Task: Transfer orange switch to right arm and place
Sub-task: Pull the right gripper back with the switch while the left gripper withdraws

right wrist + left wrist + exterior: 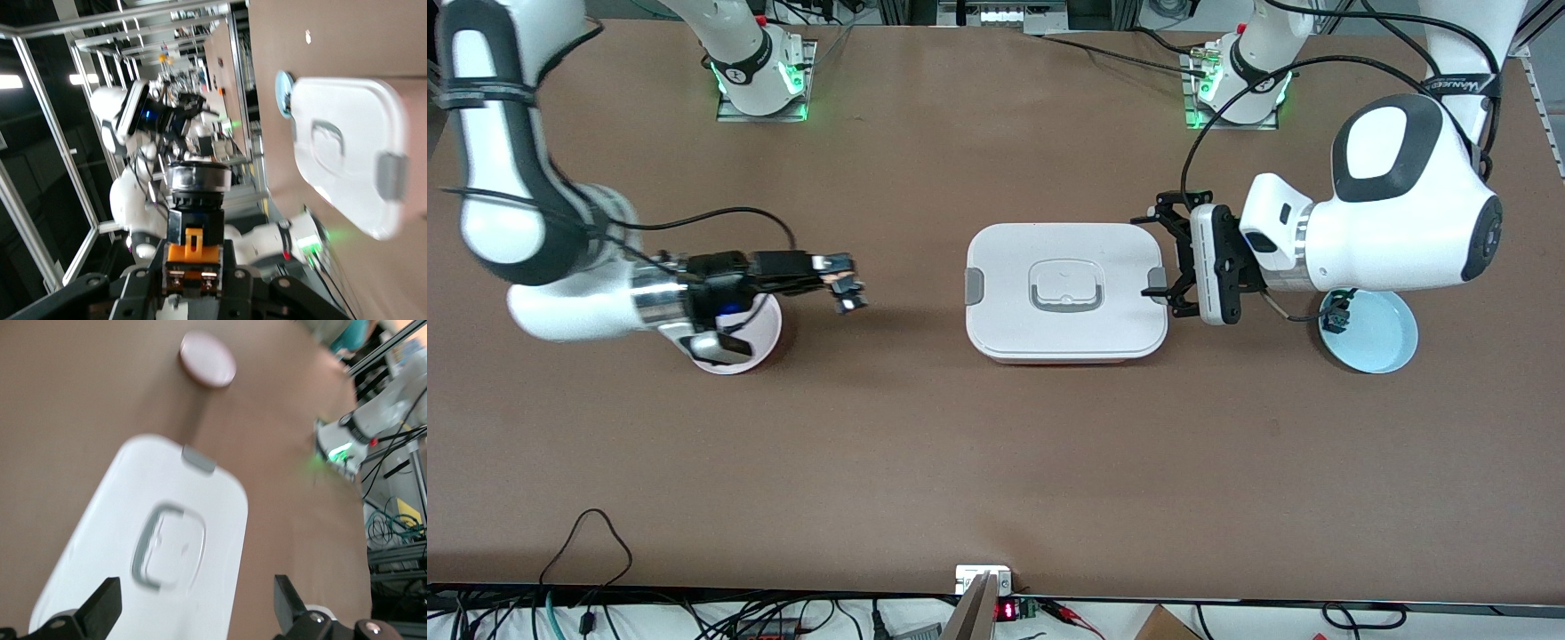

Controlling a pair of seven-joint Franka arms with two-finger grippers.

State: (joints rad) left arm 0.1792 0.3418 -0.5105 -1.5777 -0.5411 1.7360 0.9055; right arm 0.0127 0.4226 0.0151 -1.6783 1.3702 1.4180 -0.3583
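The orange switch (193,244), a small black part with an orange band, is clamped between the fingers of my right gripper (193,270), its silver-ringed end pointing away from the wrist. In the front view this gripper (841,283) hangs in the air with the switch (850,298) at its tip, over bare table between the pink plate (758,345) and the white box (1065,292). My left gripper (1172,256) is open and holds nothing, hovering at the box's edge toward the left arm's end. In the left wrist view its fingers spread wide around its midpoint (197,603) above the box lid (100,520).
A light blue plate (1383,342) at the left arm's end holds a small dark part with a green top (1337,314), half under the left arm. The white box has a recessed handle (1065,286) and grey clasps. The pink plate (207,358) lies partly under the right wrist.
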